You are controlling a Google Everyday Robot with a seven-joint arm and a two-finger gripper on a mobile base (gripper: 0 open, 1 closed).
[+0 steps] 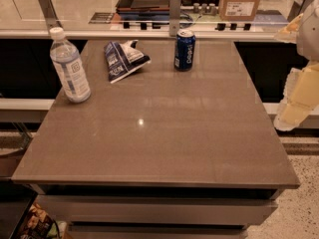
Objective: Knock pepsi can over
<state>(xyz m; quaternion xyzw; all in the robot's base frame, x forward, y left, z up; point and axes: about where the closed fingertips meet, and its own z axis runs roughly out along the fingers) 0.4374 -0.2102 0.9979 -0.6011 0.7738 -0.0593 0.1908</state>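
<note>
The pepsi can (pixel 184 50) is dark blue with a silver top and white lettering. It stands upright at the back of the grey table (pixel 164 133), a little right of the middle. My arm, white and pale yellow, hangs at the right edge of the view beyond the table's right side, with the gripper (pixel 293 114) at its lower end. The gripper is well to the right of the can, nearer the front, and touches nothing.
A clear water bottle (pixel 70 66) with a white cap stands at the table's left edge. A blue-and-white snack bag (pixel 122 59) lies left of the can. A counter rail with metal posts (pixel 175 11) and a cardboard box (pixel 241 1) run behind the table.
</note>
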